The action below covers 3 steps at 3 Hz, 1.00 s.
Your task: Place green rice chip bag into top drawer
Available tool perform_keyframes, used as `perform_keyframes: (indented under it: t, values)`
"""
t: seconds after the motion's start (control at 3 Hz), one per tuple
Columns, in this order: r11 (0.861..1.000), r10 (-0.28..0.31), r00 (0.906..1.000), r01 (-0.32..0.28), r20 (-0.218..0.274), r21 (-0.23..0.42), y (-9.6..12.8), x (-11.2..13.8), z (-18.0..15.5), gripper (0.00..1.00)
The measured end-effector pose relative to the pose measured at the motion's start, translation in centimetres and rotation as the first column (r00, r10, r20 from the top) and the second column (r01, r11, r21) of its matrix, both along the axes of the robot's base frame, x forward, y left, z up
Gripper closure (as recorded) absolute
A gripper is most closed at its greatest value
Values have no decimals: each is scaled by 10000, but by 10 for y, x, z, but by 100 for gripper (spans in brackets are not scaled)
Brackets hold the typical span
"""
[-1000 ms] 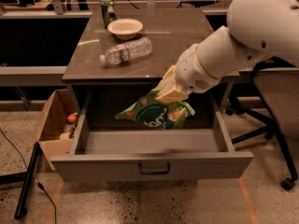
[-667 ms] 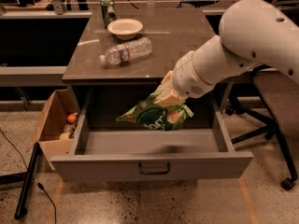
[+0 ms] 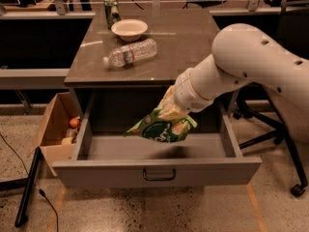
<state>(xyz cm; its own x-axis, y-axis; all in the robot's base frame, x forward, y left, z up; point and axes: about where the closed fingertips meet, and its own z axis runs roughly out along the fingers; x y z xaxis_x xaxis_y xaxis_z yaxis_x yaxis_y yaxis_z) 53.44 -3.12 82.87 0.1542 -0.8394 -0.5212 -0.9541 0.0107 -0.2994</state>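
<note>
The green rice chip bag (image 3: pixel 161 128) hangs tilted in the air over the open top drawer (image 3: pixel 157 170), just above its grey floor. My gripper (image 3: pixel 170 109) is at the bag's upper right end, opening to let go of it, with my white arm (image 3: pixel 241 66) reaching in from the right. The drawer is pulled fully out, and its dark pull handle (image 3: pixel 159 174) is at the centre of the front panel. The bag casts a shadow on the drawer floor.
On the tabletop (image 3: pixel 193 42) lie a clear water bottle (image 3: pixel 130 53), a white bowl (image 3: pixel 129 29) and a green can (image 3: pixel 111 7). A brown cardboard box (image 3: pixel 55 129) stands left of the drawer. An office chair base (image 3: pixel 285 144) is at the right.
My arm has swung down and to the left, and the bag has come a little lower toward the drawer floor, and my gripper is opening to let it go.
</note>
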Motion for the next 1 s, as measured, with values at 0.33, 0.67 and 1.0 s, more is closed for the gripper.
perform_keyframes:
  t: [0.33,0.67,1.0]
  values:
    - [9988,39,10000,-38,22,-497,2,2,-16,13]
    - [9952,-247,9997,248,17,-948,2,10,-22,0]
    - [9897,-969,9953,959,-47,-1060,-15,21,-15,0]
